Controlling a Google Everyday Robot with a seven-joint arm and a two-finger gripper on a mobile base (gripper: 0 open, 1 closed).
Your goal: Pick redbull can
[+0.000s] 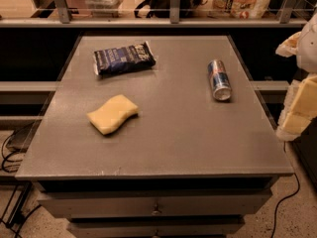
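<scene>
The redbull can (219,80) lies on its side on the grey table (178,143), in the right rear part, with one shiny silver end facing the front. Its blue and silver panels show along its side. My gripper (300,100) is at the right edge of the view, past the table's right edge, to the right of the can and apart from it. It holds nothing that I can see. Part of it is cut off by the frame.
A yellow sponge (113,114) lies left of centre. A dark blue snack packet (123,58) lies at the rear left. Drawers sit under the table's front edge. A rail and shelf with bags run behind it. Cables lie on the floor on both sides.
</scene>
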